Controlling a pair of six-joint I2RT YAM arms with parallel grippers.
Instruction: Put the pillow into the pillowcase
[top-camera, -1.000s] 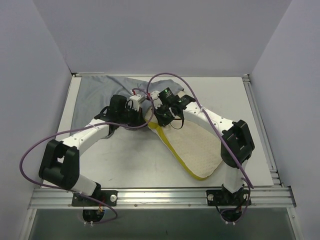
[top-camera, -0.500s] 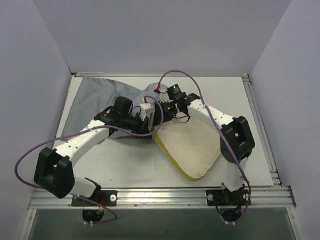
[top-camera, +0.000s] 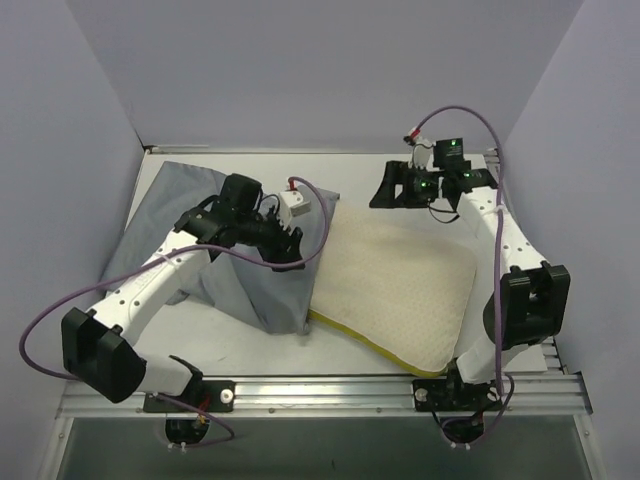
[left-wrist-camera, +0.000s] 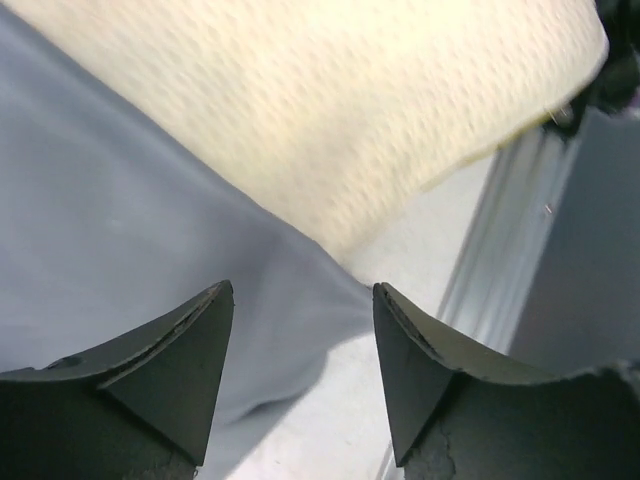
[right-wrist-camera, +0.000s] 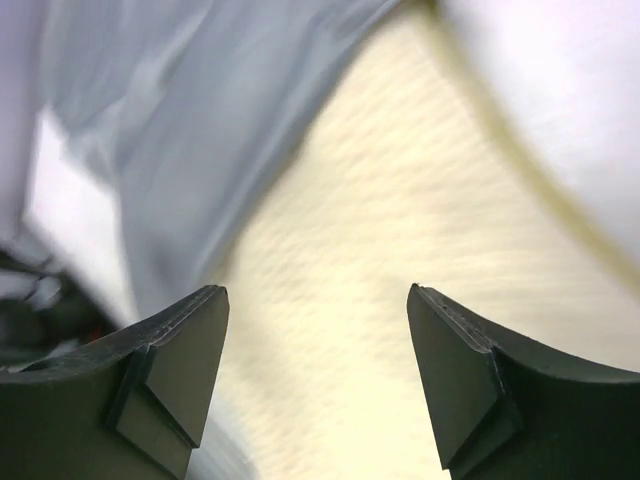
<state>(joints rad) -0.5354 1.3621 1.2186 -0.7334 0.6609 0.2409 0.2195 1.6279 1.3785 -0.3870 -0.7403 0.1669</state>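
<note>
The cream pillow (top-camera: 400, 280) lies flat on the table's right half, its yellow edge (top-camera: 372, 342) facing the front. Its left end is hidden by the grey pillowcase (top-camera: 190, 290), which is spread over the left half. My left gripper (top-camera: 285, 252) hovers over the pillowcase near that overlap, open and holding nothing. In the left wrist view the gripper (left-wrist-camera: 302, 290) frames the pillowcase (left-wrist-camera: 110, 210) and bare table, with the pillow (left-wrist-camera: 340, 110) beyond. My right gripper (top-camera: 383, 192) is open, raised beyond the pillow's far edge. The right wrist view shows it (right-wrist-camera: 315, 290) above the pillow (right-wrist-camera: 400, 240) and pillowcase (right-wrist-camera: 180, 100).
The white table (top-camera: 240, 350) ends in a metal rail (top-camera: 320, 385) at the front and another rail (top-camera: 520, 240) along the right side. Purple cables loop off both arms. Grey walls close in the back and both sides.
Both grippers have opened and let go. The right arm swung back and right, away from the pillow. The pillow now lies flat and further right, and the pillowcase has spread towards the front.
</note>
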